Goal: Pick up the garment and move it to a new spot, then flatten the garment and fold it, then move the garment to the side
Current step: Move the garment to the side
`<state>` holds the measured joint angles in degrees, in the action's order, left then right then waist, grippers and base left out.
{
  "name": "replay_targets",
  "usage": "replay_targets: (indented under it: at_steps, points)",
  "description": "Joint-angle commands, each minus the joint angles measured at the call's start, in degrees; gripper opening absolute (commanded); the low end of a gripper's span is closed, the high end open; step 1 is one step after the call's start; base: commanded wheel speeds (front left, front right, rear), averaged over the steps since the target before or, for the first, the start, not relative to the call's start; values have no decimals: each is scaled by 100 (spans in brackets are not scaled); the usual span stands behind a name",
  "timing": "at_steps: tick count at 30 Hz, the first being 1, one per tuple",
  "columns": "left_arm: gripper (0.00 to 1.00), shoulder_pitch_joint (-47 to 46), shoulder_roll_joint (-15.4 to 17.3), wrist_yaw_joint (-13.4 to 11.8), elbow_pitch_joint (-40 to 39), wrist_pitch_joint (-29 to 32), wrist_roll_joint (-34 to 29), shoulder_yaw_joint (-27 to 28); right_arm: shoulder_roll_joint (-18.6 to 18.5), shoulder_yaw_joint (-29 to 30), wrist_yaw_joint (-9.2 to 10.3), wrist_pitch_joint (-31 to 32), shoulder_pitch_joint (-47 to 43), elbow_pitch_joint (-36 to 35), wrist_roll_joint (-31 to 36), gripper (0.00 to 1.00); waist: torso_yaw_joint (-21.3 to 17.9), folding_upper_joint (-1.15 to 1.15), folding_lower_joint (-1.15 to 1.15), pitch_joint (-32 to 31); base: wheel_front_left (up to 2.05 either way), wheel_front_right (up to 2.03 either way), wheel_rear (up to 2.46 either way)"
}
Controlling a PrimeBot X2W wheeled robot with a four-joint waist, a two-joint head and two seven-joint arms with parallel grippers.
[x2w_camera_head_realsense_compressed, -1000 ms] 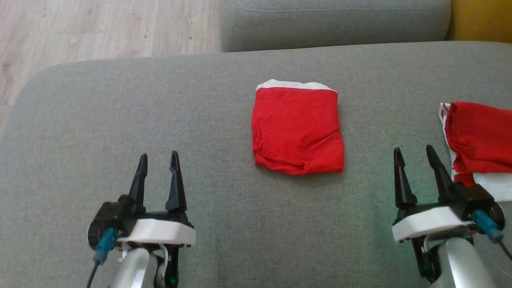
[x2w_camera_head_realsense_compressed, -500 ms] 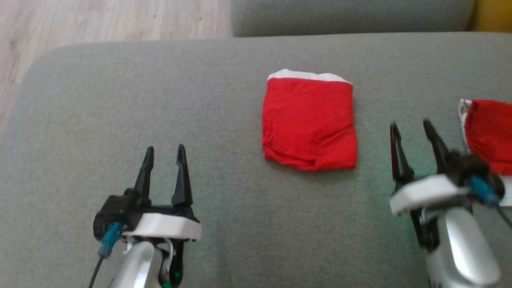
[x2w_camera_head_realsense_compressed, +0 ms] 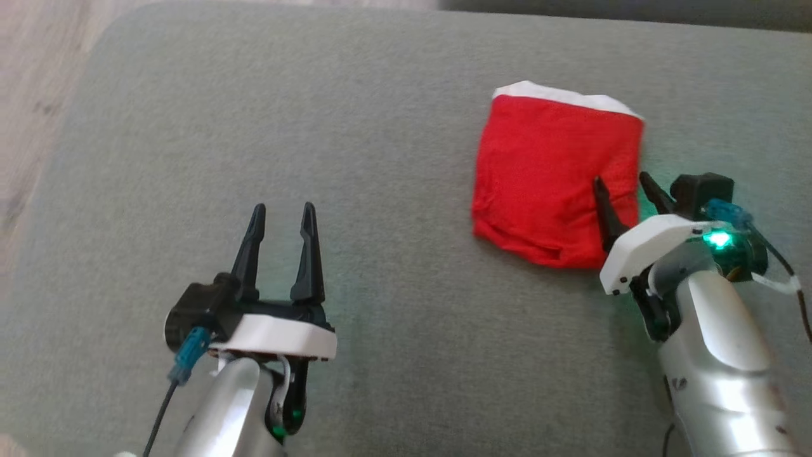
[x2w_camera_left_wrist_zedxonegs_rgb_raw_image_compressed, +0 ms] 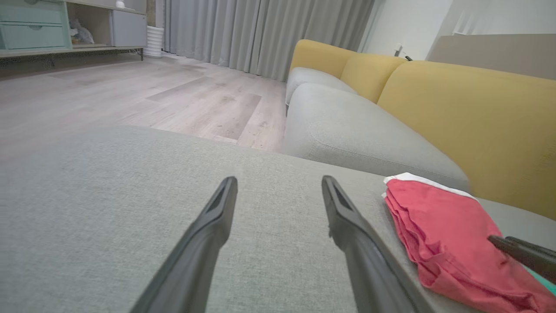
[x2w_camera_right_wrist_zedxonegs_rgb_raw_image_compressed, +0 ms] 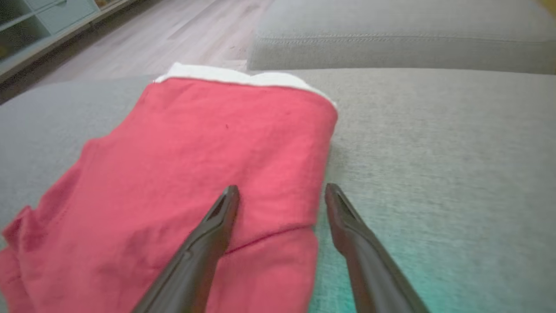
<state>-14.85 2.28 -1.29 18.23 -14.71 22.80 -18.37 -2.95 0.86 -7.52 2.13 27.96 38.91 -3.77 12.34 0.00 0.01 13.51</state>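
Head view: The garment [x2w_camera_head_realsense_compressed: 552, 171], red with a white band [x2w_camera_head_realsense_compressed: 564, 96] along its far edge, lies folded into a compact rectangle on the grey sofa seat [x2w_camera_head_realsense_compressed: 380, 127], right of centre. The right pincer [x2w_camera_head_realsense_compressed: 619, 179] stands at the garment's near right corner with its fingers spread, one over the cloth and the other at the edge. The left pincer [x2w_camera_head_realsense_compressed: 284, 206] is well apart from the garment over bare upholstery, also spread and holding nothing. Wood floor [x2w_camera_head_realsense_compressed: 38, 76] shows at the far left.

Left wrist view: The left pincer [x2w_camera_left_wrist_zedxonegs_rgb_raw_image_compressed: 279, 178] is spread over bare seat. The garment [x2w_camera_left_wrist_zedxonegs_rgb_raw_image_compressed: 438, 226] lies to one side, its stacked layers visible along the near edge. A yellow backrest [x2w_camera_left_wrist_zedxonegs_rgb_raw_image_compressed: 478, 113] stands behind it.

Right wrist view: The right pincer [x2w_camera_right_wrist_zedxonegs_rgb_raw_image_compressed: 281, 187] straddles the garment's [x2w_camera_right_wrist_zedxonegs_rgb_raw_image_compressed: 208, 148] side edge, with one finger above the red cloth and the other above the grey seat. Whether either fingertip touches the cloth cannot be told.

Assessment: Folding appears complete. The step in hand is judged to be the last one, moving the garment to the side, and the grasp is not yet made. The next move calls for lowering the right pincer and closing it through all the layers at that edge. The carry should then stay low so the fold does not open.
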Motion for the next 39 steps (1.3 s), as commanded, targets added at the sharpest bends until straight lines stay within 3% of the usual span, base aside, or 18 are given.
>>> replay_targets:
  at_steps: [1,9,10,12,22,28,31,39]
  points:
    - [100,-216,60,-40,-187,-29,39,133,7,-33,3,19,229,107,132,100,169,0,-1,115,0,0,0]
    - [100,-258,60,-94,-215,-29,87,94,7,-71,3,85,471,869,79,100,271,0,-1,150,0,0,0]
    - [100,-261,60,-102,-215,-29,88,104,7,-114,3,75,498,937,50,80,260,0,-1,143,0,0,0]
    - [100,-261,60,-118,-213,-29,85,137,7,-196,3,32,552,1053,5,0,216,0,-1,122,0,0,0]
    - [100,-179,60,-86,-170,-29,-8,282,-24,-512,3,-781,668,966,727,0,-183,0,-1,-158,0,0,0]
    - [100,-114,60,-55,-160,-29,-61,364,-432,-841,3,-807,526,562,985,0,-470,0,-1,-402,0,0,0]
    - [100,-79,60,-50,-169,-29,-98,430,-829,-1182,3,-613,444,238,877,0,-635,0,-1,-490,0,0,0]
    - [100,-73,60,3,-199,-29,-164,497,-2674,-2280,3,337,52,-1226,-127,0,-978,0,-1,-434,0,0,0]
